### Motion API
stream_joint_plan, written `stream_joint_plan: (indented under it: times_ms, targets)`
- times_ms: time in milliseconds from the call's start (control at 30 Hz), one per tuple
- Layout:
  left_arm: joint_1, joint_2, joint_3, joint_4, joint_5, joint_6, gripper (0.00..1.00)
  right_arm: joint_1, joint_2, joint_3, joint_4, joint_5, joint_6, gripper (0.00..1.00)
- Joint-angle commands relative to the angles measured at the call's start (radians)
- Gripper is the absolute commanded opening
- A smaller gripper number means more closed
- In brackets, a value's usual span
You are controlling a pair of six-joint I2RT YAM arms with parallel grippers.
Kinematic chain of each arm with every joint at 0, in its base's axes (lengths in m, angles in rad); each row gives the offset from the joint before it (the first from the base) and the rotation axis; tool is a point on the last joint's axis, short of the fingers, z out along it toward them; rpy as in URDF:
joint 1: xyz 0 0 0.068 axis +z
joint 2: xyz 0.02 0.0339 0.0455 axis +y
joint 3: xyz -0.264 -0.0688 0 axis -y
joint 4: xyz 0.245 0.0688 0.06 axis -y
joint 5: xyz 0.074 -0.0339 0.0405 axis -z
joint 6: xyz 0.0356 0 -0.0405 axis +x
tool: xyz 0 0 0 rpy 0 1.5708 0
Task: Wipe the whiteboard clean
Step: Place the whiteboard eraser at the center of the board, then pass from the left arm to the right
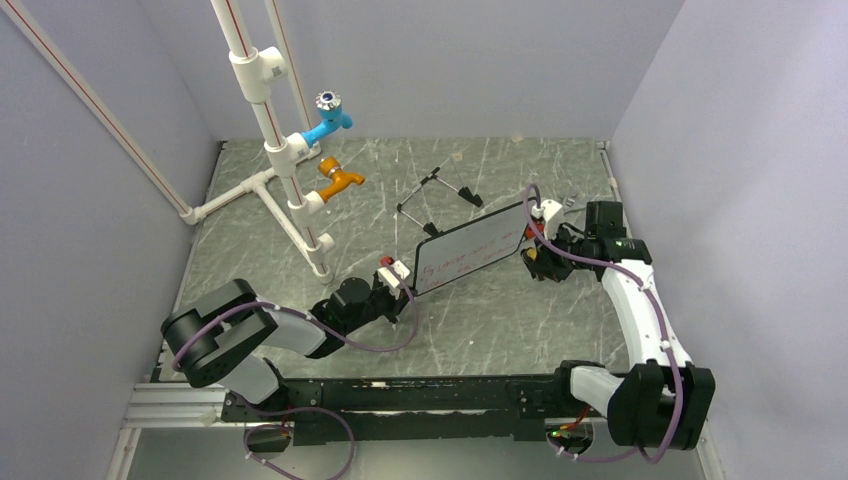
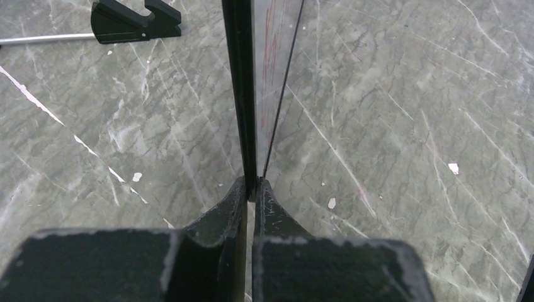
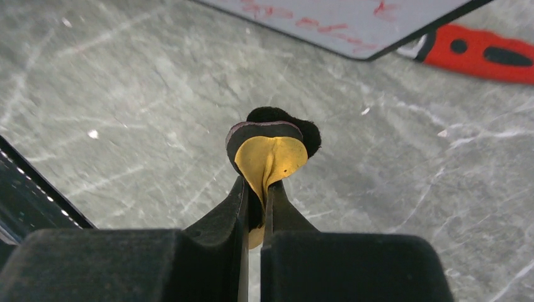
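Note:
The whiteboard [image 1: 470,250], white with a thin black frame and red handwritten lines, is held tilted above the table. My left gripper [image 1: 408,283] is shut on its left edge; in the left wrist view the board [image 2: 249,88] runs edge-on away from the closed gripper [image 2: 254,187]. My right gripper [image 1: 540,256] is at the board's right end, shut on the yellow-black eraser [image 3: 271,151], which is squeezed and folded between the jaws. The right wrist view shows the gripper [image 3: 257,189] above the table, with a corner of the board [image 3: 352,19] ahead, apart from the eraser.
The silver wire easel [image 1: 438,196] lies on the table behind the board; its black foot [image 2: 135,19] shows in the left wrist view. A red-and-black-handled tool [image 3: 485,53] lies beyond the board's corner. A white pipe stand [image 1: 285,170] with blue and orange taps stands back left.

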Motion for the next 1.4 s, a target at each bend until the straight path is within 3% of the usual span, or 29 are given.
stream_joint_plan:
  times_ms: [0,133,267,433,533,733,900,1033,1200,1367]
  targets:
    - [0.008,0.003,0.027,0.074,0.020,-0.008,0.00,-0.007,0.063,-0.062,-0.026,0.105,-0.147,0.02]
    - [0.009,0.001,0.023,0.076,0.023,-0.006,0.00,-0.007,0.103,-0.136,0.055,0.167,-0.169,0.07]
    - [0.008,0.003,0.017,0.081,0.023,-0.009,0.00,-0.007,0.134,-0.178,0.099,0.176,-0.182,0.34]
    - [0.011,0.005,0.011,0.089,0.029,-0.011,0.00,-0.013,0.116,-0.133,0.032,0.119,-0.202,0.70]
    - [0.010,0.005,0.008,0.095,0.029,-0.011,0.00,-0.015,0.099,-0.075,-0.031,0.088,-0.217,0.81]
    - [0.009,0.009,0.003,0.107,0.032,-0.009,0.00,-0.015,0.071,0.041,-0.174,0.008,-0.298,0.88]
    - [0.010,0.010,0.007,0.105,0.046,-0.009,0.00,-0.013,0.013,0.281,-0.412,-0.244,-0.531,0.94]
    - [0.011,0.013,0.013,0.102,0.051,-0.010,0.00,0.042,0.060,0.509,-0.523,-0.414,-0.710,0.99]
    - [0.011,0.022,0.011,0.108,0.056,-0.013,0.00,0.322,0.225,0.694,-0.458,-0.266,-0.556,0.99]
    - [0.010,0.029,0.008,0.118,0.066,-0.020,0.00,0.426,0.343,0.730,-0.374,-0.164,-0.494,0.93]
